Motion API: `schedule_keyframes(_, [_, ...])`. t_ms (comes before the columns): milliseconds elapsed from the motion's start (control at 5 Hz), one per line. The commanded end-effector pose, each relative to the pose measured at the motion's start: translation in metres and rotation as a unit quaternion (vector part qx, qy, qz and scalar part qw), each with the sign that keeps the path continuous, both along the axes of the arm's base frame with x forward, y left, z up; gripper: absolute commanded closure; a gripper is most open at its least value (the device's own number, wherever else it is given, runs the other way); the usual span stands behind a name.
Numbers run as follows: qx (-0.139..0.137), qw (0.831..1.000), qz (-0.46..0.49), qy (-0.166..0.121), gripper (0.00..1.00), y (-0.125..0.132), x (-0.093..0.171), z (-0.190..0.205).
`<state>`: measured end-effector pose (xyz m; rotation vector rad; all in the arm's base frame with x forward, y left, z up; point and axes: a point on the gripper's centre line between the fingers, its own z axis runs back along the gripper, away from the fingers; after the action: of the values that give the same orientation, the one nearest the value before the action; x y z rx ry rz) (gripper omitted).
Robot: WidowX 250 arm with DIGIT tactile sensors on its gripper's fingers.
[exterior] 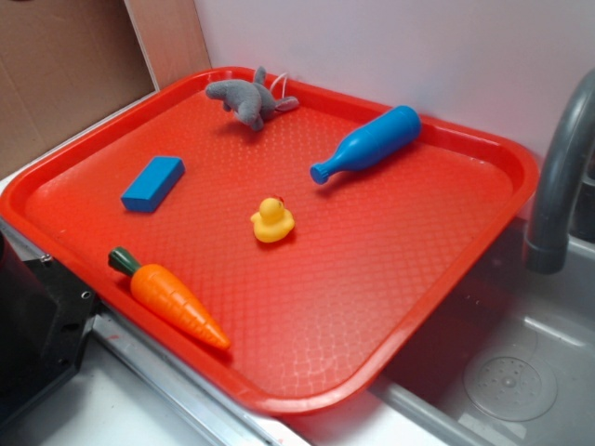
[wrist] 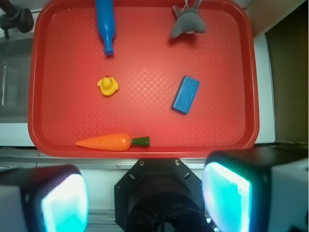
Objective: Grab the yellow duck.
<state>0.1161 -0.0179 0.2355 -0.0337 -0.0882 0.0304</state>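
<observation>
Jaws of the gripper (wrist: 145, 205) stood spread wide apart in the wrist view, holding nothing, their 2 glowing pads (wrist: 63, 205) at the bottom corners of the frame, short of the near edge of the red tray (wrist: 251, 96). Yellow duck (exterior: 271, 220) sat upright near the middle of the tray, untouched and clear of everything else. Orange beak showed; a reddish spot marked the top of its head. Orange toy carrot (exterior: 177, 299) lay along the tray's near rim, green stub toward the gripper's right in the wrist view, well apart from the duck. Blue block (exterior: 152, 183) lay flat, to the duck's right in the wrist view. Blue bottle (exterior: 366, 145) lay on its side at the far edge, neck pointing toward the duck. Grey plush toy (exterior: 247, 99) rested at the far corner. Tray partly overhung a grey sink (exterior: 521, 372), beside a grey faucet (exterior: 558, 177).
</observation>
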Motion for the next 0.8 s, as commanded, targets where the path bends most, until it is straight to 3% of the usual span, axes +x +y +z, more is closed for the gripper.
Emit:
schedule_keyframes(0, [0.000, 1.000, 0.000, 0.000, 0.00, 0.000, 0.000, 0.000])
schedule_keyframes(400, [-0.030, 0.997, 0.061, -0.039, 0.00, -0.004, 0.028, -0.028])
schedule_keyframes(600, [-0.019, 0.995, 0.092, -0.027, 0.00, -0.012, 0.048, -0.052])
